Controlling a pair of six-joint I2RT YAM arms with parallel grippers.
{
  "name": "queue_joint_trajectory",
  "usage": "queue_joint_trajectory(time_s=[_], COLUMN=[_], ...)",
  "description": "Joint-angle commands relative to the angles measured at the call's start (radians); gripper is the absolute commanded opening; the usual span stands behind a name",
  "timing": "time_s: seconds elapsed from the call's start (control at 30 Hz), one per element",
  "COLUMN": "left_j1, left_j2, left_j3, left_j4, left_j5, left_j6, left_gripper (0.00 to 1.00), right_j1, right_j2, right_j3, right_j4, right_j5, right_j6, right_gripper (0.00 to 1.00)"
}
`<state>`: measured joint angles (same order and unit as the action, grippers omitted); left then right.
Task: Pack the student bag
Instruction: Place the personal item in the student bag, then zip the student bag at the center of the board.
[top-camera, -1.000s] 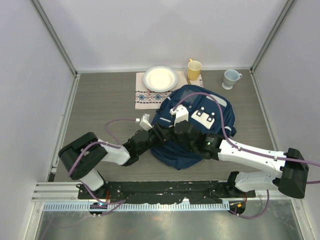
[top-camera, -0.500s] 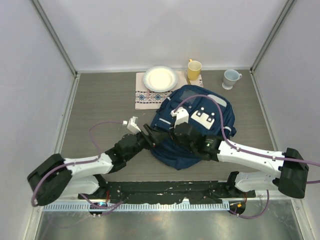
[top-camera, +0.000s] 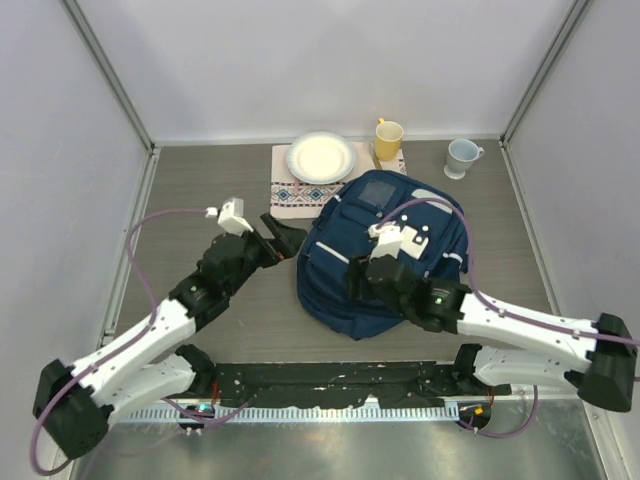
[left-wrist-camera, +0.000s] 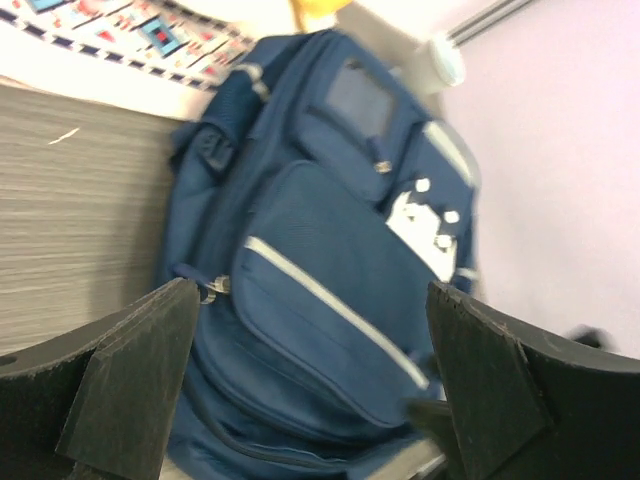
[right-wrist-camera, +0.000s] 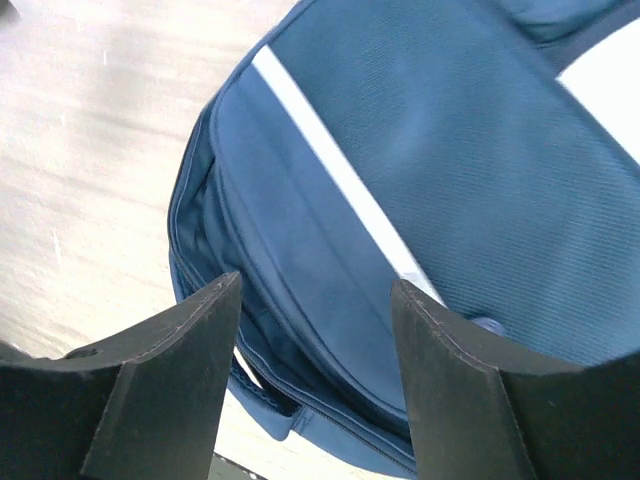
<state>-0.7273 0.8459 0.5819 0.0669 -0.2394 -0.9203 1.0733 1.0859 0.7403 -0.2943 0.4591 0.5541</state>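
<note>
— Where is the left claw (top-camera: 286, 233)?

— Over bare table (top-camera: 200, 210), fingers spread wide, nothing between them. The bag (top-camera: 325, 285) lies just to its right, apart from it, flat with the front pockets up. My guess is the claw hangs there to come at the bag's side edge, where a zip would run.

— And past that claw?

— A patterned cloth (top-camera: 288, 196) just beyond its tips, with a plate (top-camera: 320, 157) on it.

— The right claw (right-wrist-camera: 315, 285)?

— Spread as well, gripping nothing. It hovers over the bag's near-left corner, with a white stripe and the side seam right below its fingers. I'd read that as lining up on the seam to get the bag open, since packing needs a way in.

— Is the bag open at all?

— Can't tell. No lining shows anywhere, and from above the right arm lies across the bag's middle, so much of its front is covered. The left wrist's view is smeared too, so the zip pulls are hard to pick out.

— Anything to pack?

— Far beyond the right claw stand a yellow mug (top-camera: 388, 135) and a pale mug (top-camera: 462, 157). Whether those go in, I can't say.
</note>
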Motion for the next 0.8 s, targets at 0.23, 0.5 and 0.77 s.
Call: queue_joint_trajectory(time_s=[0.23, 0.5, 0.77], left_j1=[0.27, 0.284, 0.295], left_j2=[0.461, 0.668, 0.829], left_j3=[0.121, 0.17, 0.207], left_j4=[0.213, 0.395, 0.494], left_j5=[0.644, 0.804, 0.925], left_j6=[0.146, 0.126, 0.098], left_gripper=[0.99, 0.98, 0.89], right_j1=[-0.175, -0.345, -0.426], right_j2=[-0.28, -0.351, -0.288], right_j3=[-0.06, -0.157, -0.199], right_j4=[-0.319, -0.253, -0.143], right_j5=[0.297, 0.107, -0.022], right_j6=[0.503, 0.474, 0.415], right_gripper=[0.67, 0.67, 0.67])
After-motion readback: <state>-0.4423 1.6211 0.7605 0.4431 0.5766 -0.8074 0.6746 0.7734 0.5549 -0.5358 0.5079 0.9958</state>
